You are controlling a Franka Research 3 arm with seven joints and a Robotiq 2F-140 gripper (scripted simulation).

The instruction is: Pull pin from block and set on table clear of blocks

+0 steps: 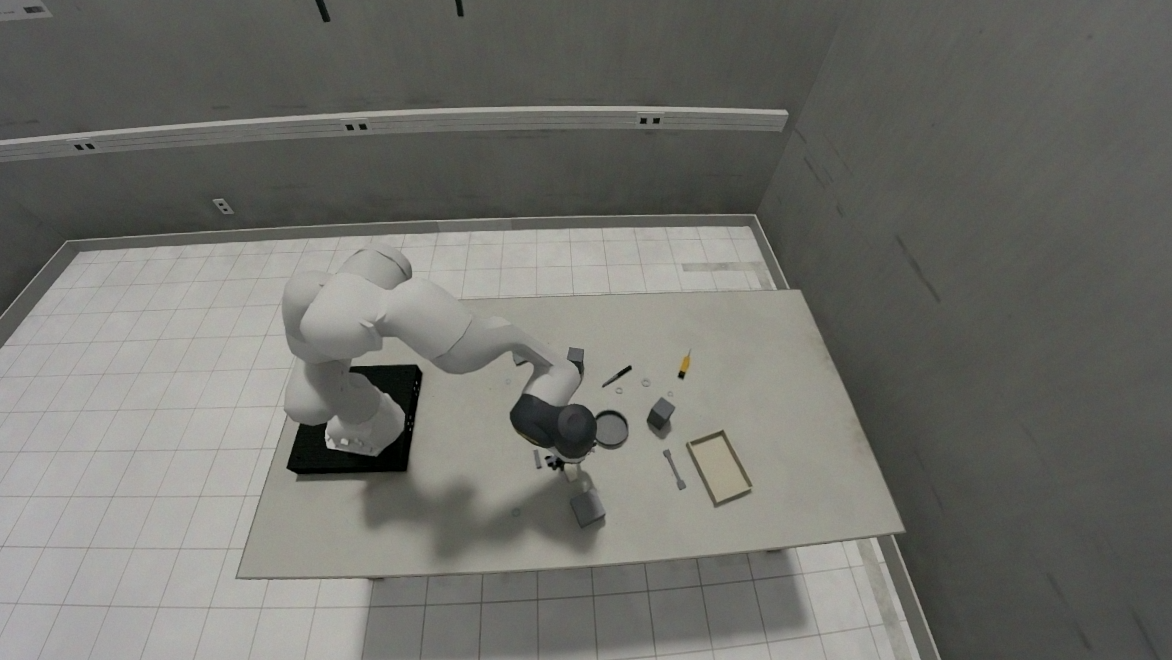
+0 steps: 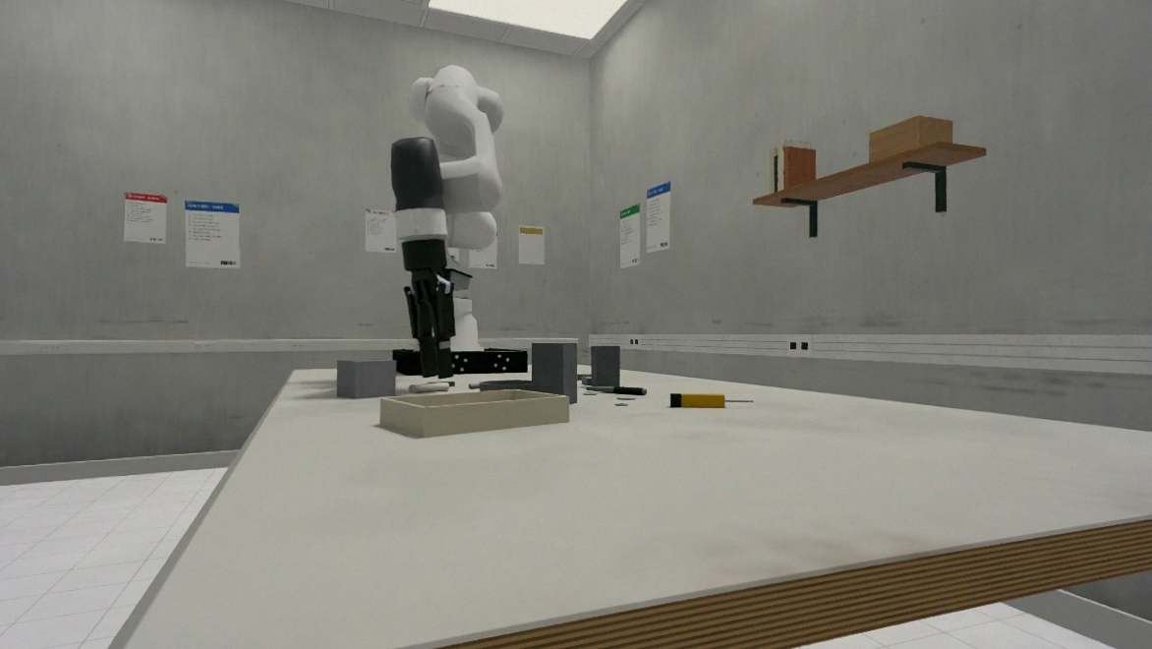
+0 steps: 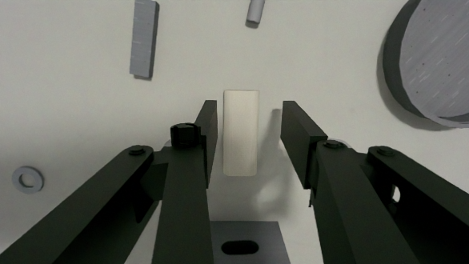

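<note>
The white pin (image 3: pixel 239 133) lies flat on the table, out of its block. My gripper (image 3: pixel 249 119) hangs just above it, open, with a finger on each side and a gap to the pin on both. The pin's grey block (image 3: pixel 248 244) stands just behind the fingers, its oblong hole empty. In the top view the gripper (image 1: pixel 565 461) is over the pin (image 1: pixel 573 473), and the block (image 1: pixel 587 508) stands a little nearer the front edge. In the exterior view the gripper (image 2: pixel 441 371) hangs a little above the pin (image 2: pixel 429 387), right of the block (image 2: pixel 366 378).
A dark round dish (image 1: pixel 611 427) lies right of the gripper. Two more grey blocks (image 1: pixel 660 412) (image 1: pixel 575 355), a cream tray (image 1: pixel 718 467), a dog-bone piece (image 1: pixel 674 468), a pen (image 1: pixel 615 376) and a yellow screwdriver (image 1: pixel 683 364) lie further off. A grey bar (image 3: pixel 143 38) and a washer (image 3: pixel 27 179) lie close by.
</note>
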